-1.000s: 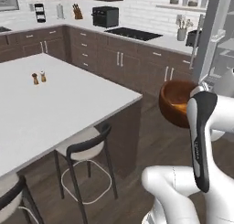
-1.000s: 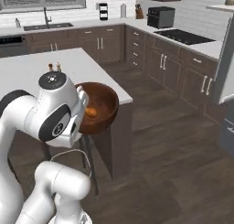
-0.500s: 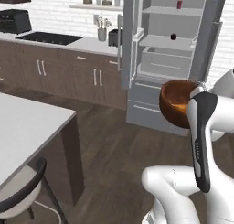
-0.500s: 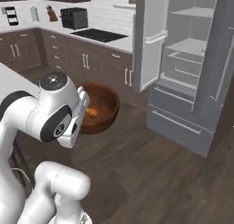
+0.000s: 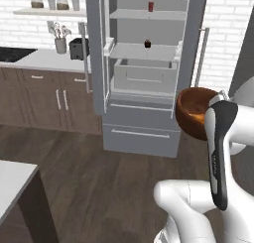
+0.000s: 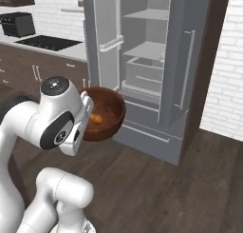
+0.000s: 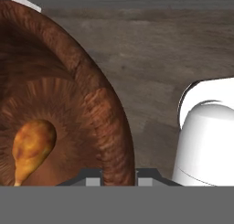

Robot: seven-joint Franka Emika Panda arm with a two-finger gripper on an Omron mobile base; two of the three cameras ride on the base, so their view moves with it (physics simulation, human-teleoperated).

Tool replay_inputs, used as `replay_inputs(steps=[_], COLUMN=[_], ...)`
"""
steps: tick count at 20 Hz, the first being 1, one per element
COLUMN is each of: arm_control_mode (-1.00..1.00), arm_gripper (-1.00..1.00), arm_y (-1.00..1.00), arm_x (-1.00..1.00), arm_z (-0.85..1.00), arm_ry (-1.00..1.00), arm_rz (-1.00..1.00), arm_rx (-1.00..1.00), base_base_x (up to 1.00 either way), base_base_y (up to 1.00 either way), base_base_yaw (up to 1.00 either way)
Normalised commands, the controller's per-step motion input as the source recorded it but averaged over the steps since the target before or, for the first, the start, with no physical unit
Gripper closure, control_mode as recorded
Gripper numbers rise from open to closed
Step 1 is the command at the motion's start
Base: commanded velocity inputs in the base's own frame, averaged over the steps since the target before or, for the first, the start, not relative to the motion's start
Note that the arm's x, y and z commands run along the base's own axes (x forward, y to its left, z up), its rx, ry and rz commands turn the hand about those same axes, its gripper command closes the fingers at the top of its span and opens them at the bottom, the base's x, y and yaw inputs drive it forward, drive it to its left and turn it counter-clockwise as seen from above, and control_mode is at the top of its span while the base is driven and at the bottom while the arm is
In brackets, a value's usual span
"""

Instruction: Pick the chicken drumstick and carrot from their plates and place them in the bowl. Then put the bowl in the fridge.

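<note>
bowl [image 6: 107,114]: 1 | chicken drumstick [image 7: 31,145]: 1 | carrot [image 6: 96,118]: 1 | fridge [image 5: 144,78]: 1

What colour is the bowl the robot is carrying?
Glossy reddish-brown, with a wood-like grain; the bowl shows best in the hand view.

The fridge [image 5: 144,68] stands open, doors swung aside. Bare wood floor [image 5: 89,172] lies before it. Its middle shelf [image 6: 147,50] is bare toward the front; a small dark item [image 5: 147,43] sits at the back.

A home kitchen is shown. A tall grey steel fridge [image 5: 144,73] is seen open, with dark brown wood cabinets [image 5: 44,100], a black stovetop [image 6: 50,42] and white brick walls [image 5: 223,33].
</note>
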Motion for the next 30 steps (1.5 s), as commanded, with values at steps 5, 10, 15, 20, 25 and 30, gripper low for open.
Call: replay_inputs(steps=[5, 10, 15, 20, 25, 30], arm_control_mode=[1.00, 1.00, 1.00, 1.00, 1.00, 1.00], arm_gripper=[1.00, 1.00, 1.00, 1.00, 1.00, 1.00], arm_y=[0.00, 0.00, 0.00, 0.00, 0.00, 0.00], arm_x=[0.00, 0.00, 0.00, 0.00, 0.00, 0.00], arm_z=[0.00, 0.00, 0.00, 0.00, 0.00, 0.00], arm_ry=[0.00, 0.00, 0.00, 0.00, 0.00, 0.00], arm_rz=[0.00, 0.00, 0.00, 0.00, 0.00, 0.00], arm_rx=[0.00, 0.00, 0.00, 0.00, 0.00, 0.00], base_base_x=[0.96, 0.94, 0.77, 0.74, 0.67, 0.38], base_base_y=[0.08, 0.41, 0.14, 0.07, 0.50, 0.20], base_base_yaw=[-0.09, -0.10, -0.10, -0.17, -0.20, -0.18])
